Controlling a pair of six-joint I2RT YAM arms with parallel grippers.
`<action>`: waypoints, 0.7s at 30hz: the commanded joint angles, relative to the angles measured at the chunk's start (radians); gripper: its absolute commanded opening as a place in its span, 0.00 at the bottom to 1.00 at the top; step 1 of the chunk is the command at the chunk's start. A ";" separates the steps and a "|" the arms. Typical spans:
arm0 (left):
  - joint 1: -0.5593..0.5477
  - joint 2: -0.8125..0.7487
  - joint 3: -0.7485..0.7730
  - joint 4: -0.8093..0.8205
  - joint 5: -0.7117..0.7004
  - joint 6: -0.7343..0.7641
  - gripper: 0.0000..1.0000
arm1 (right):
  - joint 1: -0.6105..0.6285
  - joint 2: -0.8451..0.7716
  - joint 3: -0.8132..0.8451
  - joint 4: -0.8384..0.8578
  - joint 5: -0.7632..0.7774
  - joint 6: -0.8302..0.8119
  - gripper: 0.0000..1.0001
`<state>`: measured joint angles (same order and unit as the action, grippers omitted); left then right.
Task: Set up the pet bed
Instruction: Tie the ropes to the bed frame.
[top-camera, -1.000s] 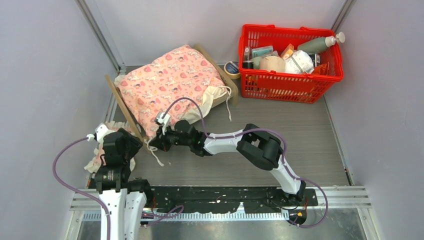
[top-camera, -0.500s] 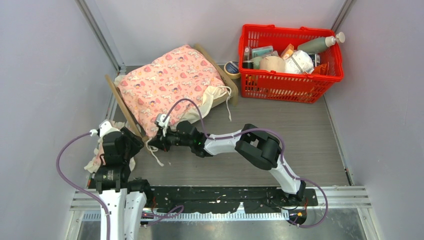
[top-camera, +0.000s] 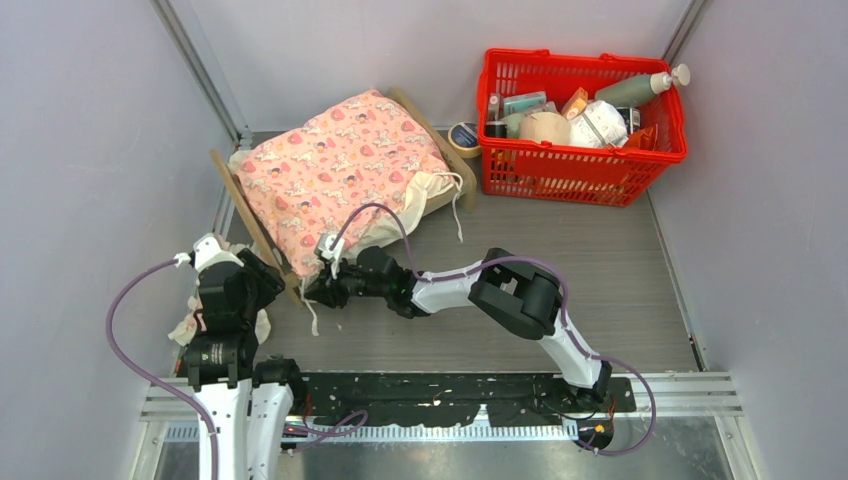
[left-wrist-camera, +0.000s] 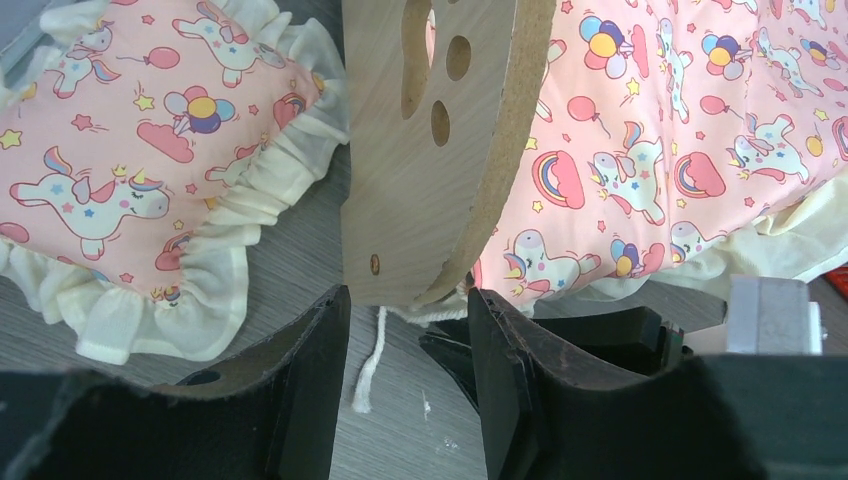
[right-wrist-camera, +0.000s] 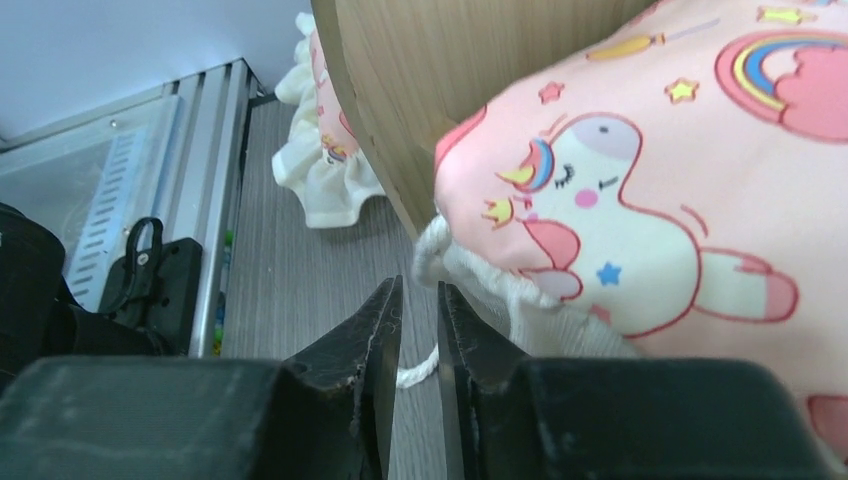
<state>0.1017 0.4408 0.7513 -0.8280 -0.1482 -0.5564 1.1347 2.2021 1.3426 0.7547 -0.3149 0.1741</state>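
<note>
The pet bed's plywood headboard (top-camera: 250, 215) stands at the left, and its paw cutout shows in the left wrist view (left-wrist-camera: 440, 90). The pink frilled blanket (top-camera: 340, 165) covers the bed and hides the striped mattress. My left gripper (left-wrist-camera: 408, 300) is partly closed, its jaws holding the headboard's lower corner. My right gripper (right-wrist-camera: 420, 290) is at the blanket's near corner beside the headboard (right-wrist-camera: 440, 90). Its jaws stand a narrow gap apart with nothing between the tips. A white cord (right-wrist-camera: 415, 372) lies behind the gap.
The small pink frilled pillow (top-camera: 190, 325) lies on the floor left of the headboard, beside my left arm. A red basket (top-camera: 580, 165) full of items stands at the back right. A tape roll (top-camera: 463, 137) sits between the basket and the bed. Walls stand close on both sides.
My left gripper has closed a little on the headboard's lower corner. My right gripper has shifted slightly toward me at the blanket's corner. The bed and blanket have not moved.
</note>
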 joint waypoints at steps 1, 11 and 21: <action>0.009 -0.007 0.008 0.039 0.003 0.012 0.50 | -0.002 -0.045 -0.026 0.007 0.024 -0.064 0.26; 0.009 -0.007 0.019 0.040 -0.008 0.019 0.50 | -0.002 -0.044 -0.030 -0.086 0.082 -0.156 0.28; 0.009 -0.007 0.032 0.048 -0.020 0.019 0.50 | 0.003 0.013 0.040 -0.116 0.086 -0.181 0.35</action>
<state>0.1017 0.4408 0.7513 -0.8265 -0.1493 -0.5552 1.1347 2.2021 1.3197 0.6388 -0.2443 0.0277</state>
